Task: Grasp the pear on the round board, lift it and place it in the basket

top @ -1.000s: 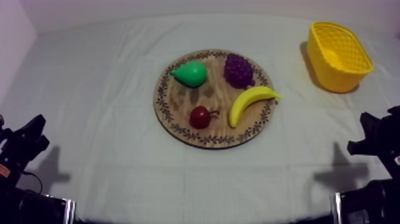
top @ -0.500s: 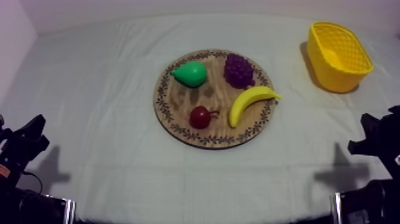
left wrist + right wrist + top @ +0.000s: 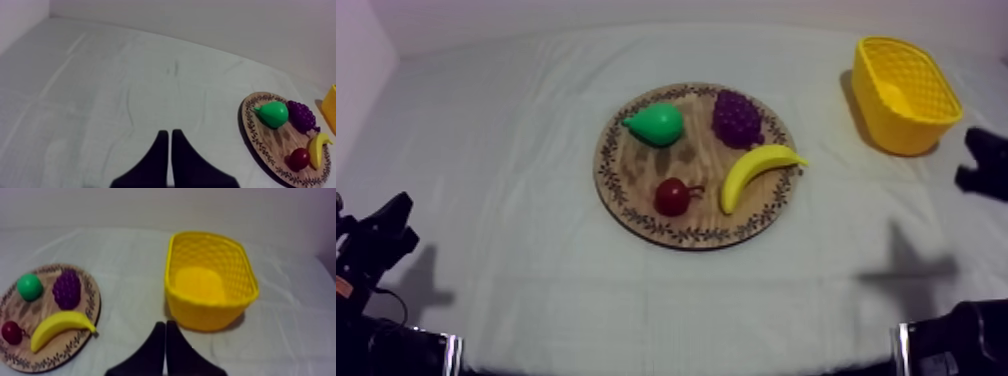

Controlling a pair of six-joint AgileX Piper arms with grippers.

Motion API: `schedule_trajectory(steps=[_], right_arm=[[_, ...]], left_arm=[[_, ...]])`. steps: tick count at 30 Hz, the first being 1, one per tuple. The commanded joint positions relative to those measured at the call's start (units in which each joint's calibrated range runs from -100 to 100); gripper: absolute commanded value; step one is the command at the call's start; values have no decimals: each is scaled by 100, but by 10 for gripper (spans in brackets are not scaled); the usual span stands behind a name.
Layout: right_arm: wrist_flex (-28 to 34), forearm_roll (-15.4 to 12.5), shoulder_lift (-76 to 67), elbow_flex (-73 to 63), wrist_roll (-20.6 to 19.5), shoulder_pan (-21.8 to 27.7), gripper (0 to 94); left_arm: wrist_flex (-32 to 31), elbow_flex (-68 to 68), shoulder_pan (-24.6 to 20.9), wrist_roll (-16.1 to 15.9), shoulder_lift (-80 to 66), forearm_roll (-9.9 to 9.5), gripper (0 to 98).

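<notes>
Grey-white cloth (image 3: pixel 516 150) covers the whole table and lies under both grippers. On it, the round wooden board with a patterned rim (image 3: pixel 681 236) lies ahead of the right gripper (image 3: pixel 165 329) and off to its left. From the left gripper (image 3: pixel 170 137), the board is ahead and off to the right, well apart. The yellow plastic lattice basket (image 3: pixel 926 110) stands almost straight ahead of the right gripper, near it and with nothing inside.

Both grippers have their black fingers pressed together into a narrow wedge, gripping nothing. In the top view the left one rests low at its own side, while the right one hangs beside the basket.

Four toy fruits lie on the board. The curved yellow banana (image 3: pixel 756 172) is nearest the right gripper. The bunch of purple grapes (image 3: pixel 737 117) lies beyond the banana. The green pear (image 3: pixel 656 124) sits past the grapes on the board's far side from that gripper, untouched. The small red fruit (image 3: pixel 672 197) lies beside the banana.

I judge that the task is at its first step, the reach for the pear, with no grasp made yet. The right arm looks the likelier one, being close to the basket. Its next move calls for spreading the fingers, passing over the grapes without nudging them, and coming down around the pear's broad body.
</notes>
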Motion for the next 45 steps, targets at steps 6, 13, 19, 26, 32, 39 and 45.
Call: schedule_trajectory(steps=[6, 13, 19, 26, 32, 39, 45], right_arm=[[588, -476, 2289, -3058, 320, -119, 6], [1032, -656, 3827, -4726, 575, -324, 6], [1683, -696, 4970, -5874, 779, -676, 6], [2746, -514, 6064, -6980, 967, -1279, 6], [3562, -415, 6820, -7522, 1196, -1787, 6], [4010, -333, 7598, -7772, 1383, -2330, 6], [3750, -178, 8287, -7818, 1398, -2788, 5]], left_arm=[[1, -2, -1, -4, 0, -2, 1], [1, -2, -1, -4, 0, -2, 1], [1, -2, -1, -4, 0, -2, 1], [1, -2, -1, -4, 0, -2, 1], [1, -2, -1, -4, 0, -2, 1], [1, -2, -1, -6, 0, -2, 1], [1, -2, -1, -9, 0, -2, 1]])
